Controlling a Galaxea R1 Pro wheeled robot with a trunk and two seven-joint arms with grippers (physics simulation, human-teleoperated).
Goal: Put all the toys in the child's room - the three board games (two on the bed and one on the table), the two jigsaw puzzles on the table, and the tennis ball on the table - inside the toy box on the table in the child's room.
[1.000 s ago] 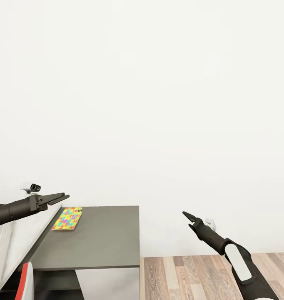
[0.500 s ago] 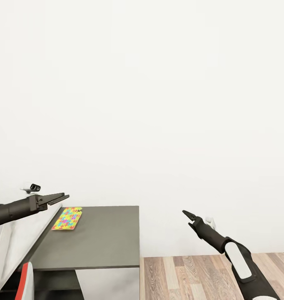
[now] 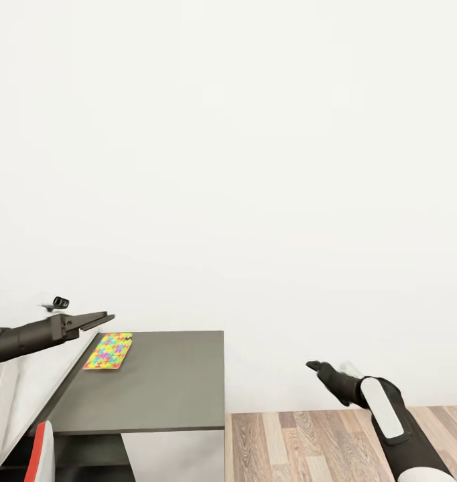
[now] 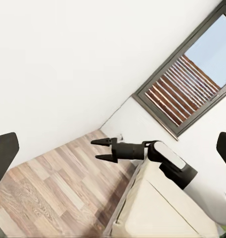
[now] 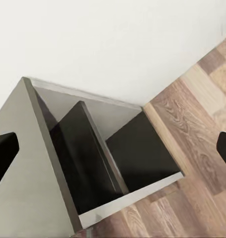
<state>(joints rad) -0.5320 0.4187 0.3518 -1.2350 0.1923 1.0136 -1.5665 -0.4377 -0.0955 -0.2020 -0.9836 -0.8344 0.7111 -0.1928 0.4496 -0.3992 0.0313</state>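
Note:
One jigsaw puzzle (image 3: 108,351), a thin multicoloured square, lies flat on the dark-grey wing of the table (image 3: 165,385), near its far left corner. My left gripper (image 3: 102,319) hovers just above and left of the puzzle, apart from it. Its fingers (image 4: 4,153) stand wide apart with nothing between them. My right gripper (image 3: 313,365) hangs in the air to the right of the table, over the wood floor. In the left wrist view the right gripper (image 4: 96,149) is open and empty. The toy box, board games and tennis ball are out of view.
The table's light-grey top (image 3: 24,388) runs along the left edge, with a red-and-white object (image 3: 41,455) below it. A bare white wall stands behind. Under the dark wing are open shelves (image 5: 117,158). Wood floor (image 3: 309,445) lies right of the table. A window (image 4: 189,87) and a cream bed (image 4: 152,208) lie beyond.
My right arm has dropped and shifted a little to the right. The left gripper has levelled slightly. The puzzle has not moved.

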